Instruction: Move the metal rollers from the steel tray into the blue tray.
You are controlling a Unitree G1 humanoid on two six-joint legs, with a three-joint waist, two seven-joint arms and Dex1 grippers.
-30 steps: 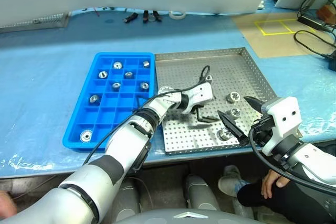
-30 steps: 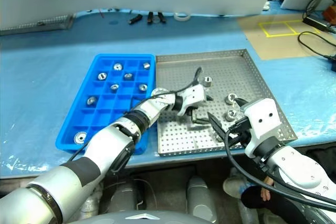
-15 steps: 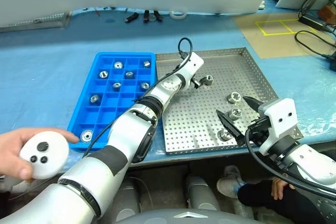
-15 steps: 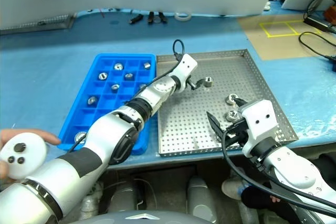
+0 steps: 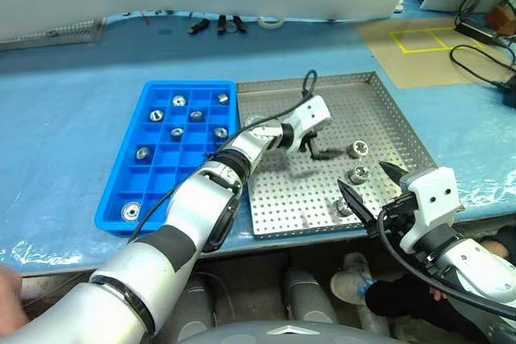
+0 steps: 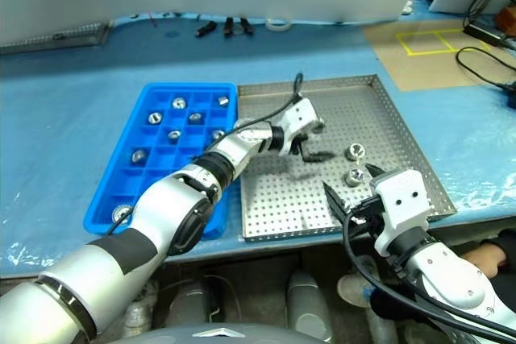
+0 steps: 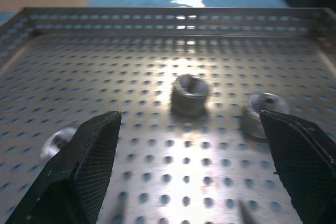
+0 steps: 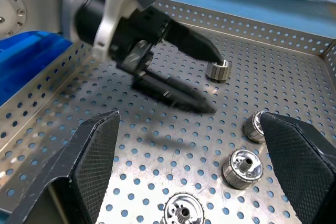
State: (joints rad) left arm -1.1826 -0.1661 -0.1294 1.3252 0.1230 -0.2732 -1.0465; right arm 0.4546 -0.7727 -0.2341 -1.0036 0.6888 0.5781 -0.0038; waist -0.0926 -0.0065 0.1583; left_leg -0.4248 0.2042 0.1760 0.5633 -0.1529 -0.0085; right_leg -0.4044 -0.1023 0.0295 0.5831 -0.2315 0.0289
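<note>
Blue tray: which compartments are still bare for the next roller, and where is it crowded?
In the blue tray, the column along the steel tray is bare below its two far rollers, and so is most of the near half, up to the lone roller in the near corner. It is crowded at the far end, where seven metal rollers cluster.

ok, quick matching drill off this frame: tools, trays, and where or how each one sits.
Things:
1. left tool
2. right tool
3. blue tray
4. steel tray

States:
A. holds eight rollers in its compartments
B. open, over the steel tray's near edge
C. open, over the middle of the steel tray
D. perforated, four rollers left in it

Pairs: 1-C, 2-B, 3-A, 4-D
</note>
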